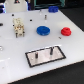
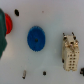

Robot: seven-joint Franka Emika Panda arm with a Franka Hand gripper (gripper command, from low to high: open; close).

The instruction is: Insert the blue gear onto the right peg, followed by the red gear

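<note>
The blue gear (image 1: 43, 30) lies flat on the white table, in the middle of the exterior view; in the wrist view the blue gear (image 2: 36, 38) is seen from above. The red gear (image 1: 66, 31) lies to its right in the exterior view; in the wrist view the red gear (image 2: 6, 22) is partly hidden behind a dark shape. The pale plate (image 1: 45, 62) with a dark rim sits nearer the front and carries two upright pins. The right peg (image 1: 50, 50) is bare. A white part of my arm (image 1: 18, 5) shows at the top. My fingers cannot be made out.
A beige blocky part (image 1: 19, 26) stands to the exterior view's left of the blue gear and also shows in the wrist view (image 2: 70, 51). A blurred dark shape (image 2: 2, 40) sits at the wrist view's edge. Dark and blue objects (image 1: 52, 7) lie at the back.
</note>
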